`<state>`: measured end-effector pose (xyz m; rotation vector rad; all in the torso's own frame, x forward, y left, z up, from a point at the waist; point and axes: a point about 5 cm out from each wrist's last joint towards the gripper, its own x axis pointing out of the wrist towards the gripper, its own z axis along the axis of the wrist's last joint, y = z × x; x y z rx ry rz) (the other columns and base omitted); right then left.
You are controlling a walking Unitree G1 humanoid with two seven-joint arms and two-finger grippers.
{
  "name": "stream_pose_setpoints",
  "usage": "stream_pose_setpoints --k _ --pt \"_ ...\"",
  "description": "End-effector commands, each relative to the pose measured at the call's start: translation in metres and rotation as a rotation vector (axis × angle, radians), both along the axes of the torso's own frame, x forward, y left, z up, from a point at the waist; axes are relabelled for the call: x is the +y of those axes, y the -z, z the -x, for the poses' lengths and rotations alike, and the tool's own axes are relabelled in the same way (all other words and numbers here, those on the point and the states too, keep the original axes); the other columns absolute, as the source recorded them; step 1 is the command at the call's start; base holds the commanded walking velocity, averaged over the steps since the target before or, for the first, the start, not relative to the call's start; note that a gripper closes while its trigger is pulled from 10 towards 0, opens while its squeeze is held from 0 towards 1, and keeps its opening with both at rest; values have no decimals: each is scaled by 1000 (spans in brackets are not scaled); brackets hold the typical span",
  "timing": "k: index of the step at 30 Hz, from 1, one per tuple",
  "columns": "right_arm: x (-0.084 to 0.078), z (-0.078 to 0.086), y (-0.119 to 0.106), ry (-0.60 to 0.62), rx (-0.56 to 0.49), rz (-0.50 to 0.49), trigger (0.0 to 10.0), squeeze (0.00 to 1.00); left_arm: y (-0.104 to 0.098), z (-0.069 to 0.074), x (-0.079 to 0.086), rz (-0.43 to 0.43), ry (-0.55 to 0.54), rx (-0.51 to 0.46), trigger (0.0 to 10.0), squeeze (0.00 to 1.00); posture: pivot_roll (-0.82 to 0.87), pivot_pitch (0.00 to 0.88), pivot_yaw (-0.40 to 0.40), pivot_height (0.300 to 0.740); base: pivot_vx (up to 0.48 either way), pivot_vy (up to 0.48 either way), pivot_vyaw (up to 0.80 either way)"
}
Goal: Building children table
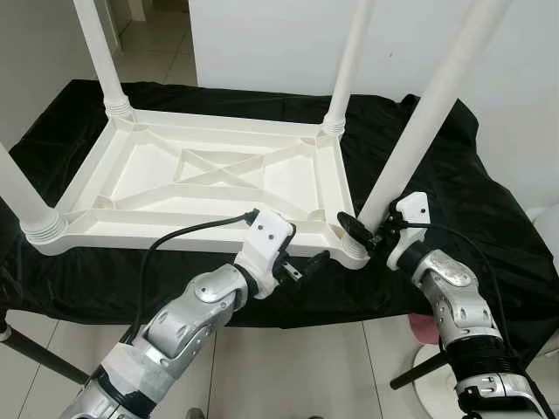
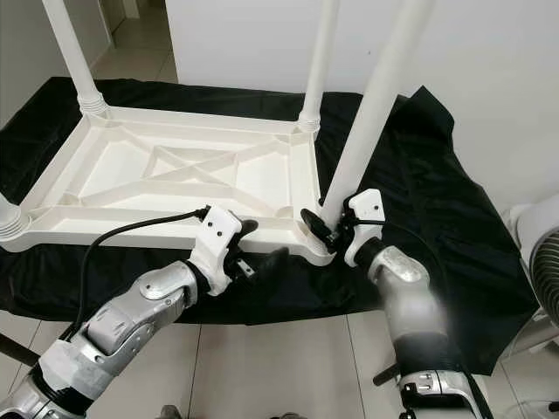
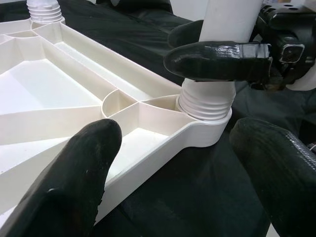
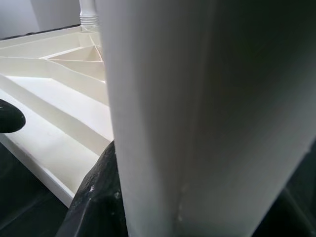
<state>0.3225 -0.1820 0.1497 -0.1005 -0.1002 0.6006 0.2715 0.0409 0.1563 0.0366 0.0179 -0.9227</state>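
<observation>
A white plastic children's table (image 1: 175,234) lies upside down on a black cloth (image 1: 437,192), with all its legs pointing up. My right gripper (image 1: 365,232) is shut on the near-right leg (image 1: 424,118) just above its ribbed socket (image 3: 206,101); its black fingers (image 3: 217,54) wrap the leg. That leg (image 4: 197,98) looms close in the right wrist view. My left gripper (image 1: 306,250) is open at the table's front edge, beside that corner. One of its fingers (image 3: 74,177) hangs over the tabletop's underside and the other over the cloth.
The three other legs stand at far left (image 1: 100,52), far right (image 1: 349,61) and near left (image 1: 22,196). A white wall rises behind. A fan (image 2: 541,262) stands to the right, with a round white base (image 1: 437,388) on the tiled floor.
</observation>
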Motion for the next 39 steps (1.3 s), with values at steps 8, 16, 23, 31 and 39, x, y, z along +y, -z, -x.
stream_pose_setpoints --k 8,16,23,31,39 --pt "-6 1 23 186 100 -9 10000 0 2 7 -3 -8 162 -5 10000 0 -15 48 -55 740 0 0 0" --pt "-3 4 29 409 134 -39 10000 0 6 7 -1 -13 143 10 10000 0 -10 62 -39 740 0 0 0" --pt "14 15 30 582 133 -128 10000 0 9 2 5 -12 116 24 10000 0 -16 66 -22 740 0 0 0" --pt "34 24 32 813 169 -261 10000 0 10 -6 9 -12 98 31 10000 0 -41 72 -4 740 0 0 0" --pt "36 27 28 864 153 -269 10000 0 8 -5 9 -14 109 30 10000 0 -32 79 15 740 0 0 0"
